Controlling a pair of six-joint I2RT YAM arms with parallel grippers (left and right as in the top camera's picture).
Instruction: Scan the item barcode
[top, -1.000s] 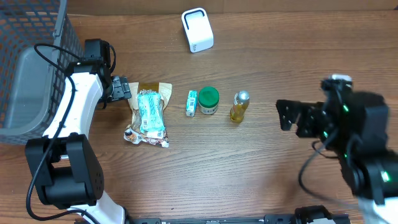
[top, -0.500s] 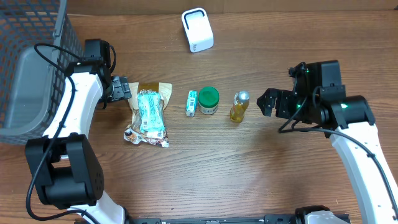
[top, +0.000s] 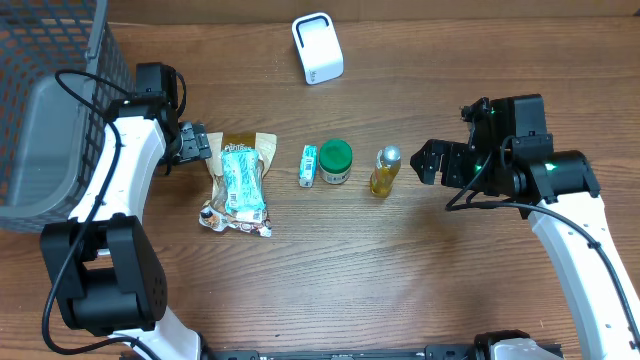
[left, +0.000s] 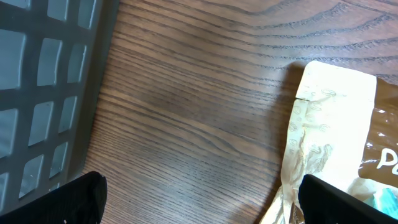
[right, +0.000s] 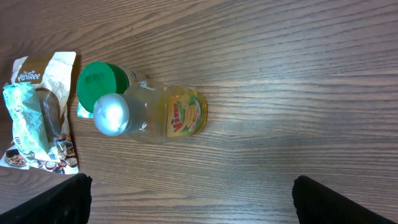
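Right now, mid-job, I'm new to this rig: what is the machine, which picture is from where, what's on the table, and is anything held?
Two white robot arms work at a wooden table, each ending in a two-finger gripper. The wide picture looks straight down; the other two come from cameras on the wrists. In a row sit a snack bag, a small box, a green-lidded jar and a yellow bottle. A white scanner sits beyond them, a plastic basket on the left. The left gripper is beside the bag, the right gripper near the bottle; both are open, holding nothing.
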